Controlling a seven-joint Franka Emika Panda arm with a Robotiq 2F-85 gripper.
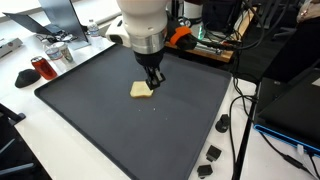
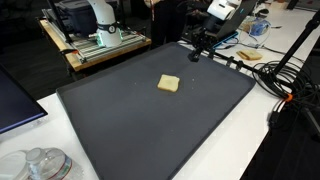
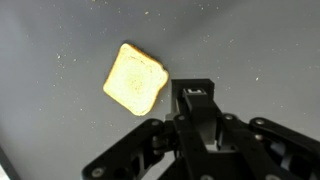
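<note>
My tool is closed on a small black block and hovers over the dark mat. The toast slice lies flat near the mat's middle, clear of my tool.

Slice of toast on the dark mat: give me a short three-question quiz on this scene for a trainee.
1. True or false: the black robot gripper is holding the pale golden square slice of toast.
2. Multiple choice: the toast lies flat on A) a white plate, B) the dark grey textured mat, C) a blue bowl.
3. Fill in: in the wrist view the gripper's jaws stand ____ (open or shut).
Key: 1 false, the toast lies apart from it on the mat; 2 B; 3 shut.
</note>
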